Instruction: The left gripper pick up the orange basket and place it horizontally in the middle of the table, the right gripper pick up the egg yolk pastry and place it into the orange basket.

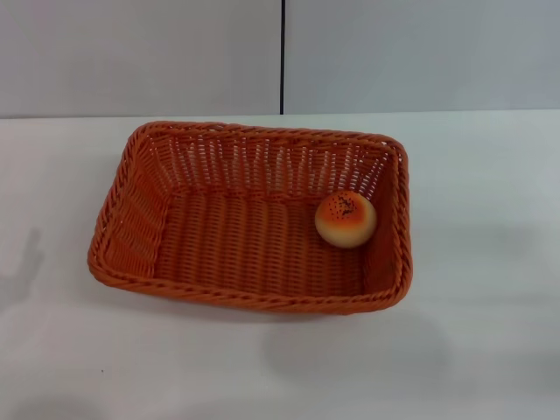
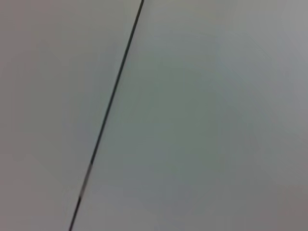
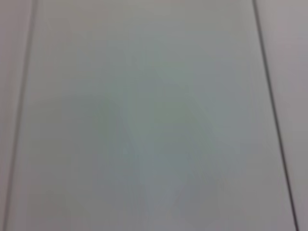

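White flat worktop (image 1: 490, 262) is occupied at its middle by a rectangular orange woven basket (image 1: 227, 249); a small round glazed pastry (image 1: 346, 219) is seen inside, by its right wall. Neither pincer is shown, so their state cannot be told.

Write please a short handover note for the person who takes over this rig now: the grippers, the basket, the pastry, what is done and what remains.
Left gripper and right gripper: neither shows in any view; both wrist cameras see only plain pale panels with dark seams.
The orange basket lies lengthwise across the middle of the table.
The egg yolk pastry sits inside the basket, on its floor near the robot's right end wall.
Done: basket placed, pastry in it.
Left: nothing visible, only confirm that the arms are parked.
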Motion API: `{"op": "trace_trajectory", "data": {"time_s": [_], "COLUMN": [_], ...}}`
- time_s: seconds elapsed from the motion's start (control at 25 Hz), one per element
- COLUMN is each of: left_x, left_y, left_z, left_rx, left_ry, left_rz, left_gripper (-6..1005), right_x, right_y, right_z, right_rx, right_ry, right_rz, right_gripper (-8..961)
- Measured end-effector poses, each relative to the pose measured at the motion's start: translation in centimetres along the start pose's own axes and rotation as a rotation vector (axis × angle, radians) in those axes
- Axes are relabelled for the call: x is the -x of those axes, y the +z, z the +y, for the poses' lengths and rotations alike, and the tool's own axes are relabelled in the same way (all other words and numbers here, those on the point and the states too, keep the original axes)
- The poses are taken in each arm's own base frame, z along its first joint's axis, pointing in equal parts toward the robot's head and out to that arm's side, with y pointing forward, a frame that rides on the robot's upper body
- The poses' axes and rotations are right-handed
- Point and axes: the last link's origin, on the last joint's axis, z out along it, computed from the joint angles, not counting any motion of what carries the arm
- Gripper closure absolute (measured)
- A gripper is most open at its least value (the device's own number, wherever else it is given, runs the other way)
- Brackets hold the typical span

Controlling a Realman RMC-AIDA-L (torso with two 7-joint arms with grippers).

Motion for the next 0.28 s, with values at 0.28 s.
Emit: {"op": "trace_trajectory", "data": {"time_s": [0.28], "left_x": [0.37], "left_y": [0.00], "left_z": [0.67], "left_rx": [0.006], "left_ry": [0.079], "left_rz": [0.000], "left_gripper": [258], "right_x": [-0.99], "right_y": [0.91], "right_z": [-0.38], "right_rx": [-0.031], "right_ry": [0.006], "right_rz": [0.055], "right_gripper": [382]}}
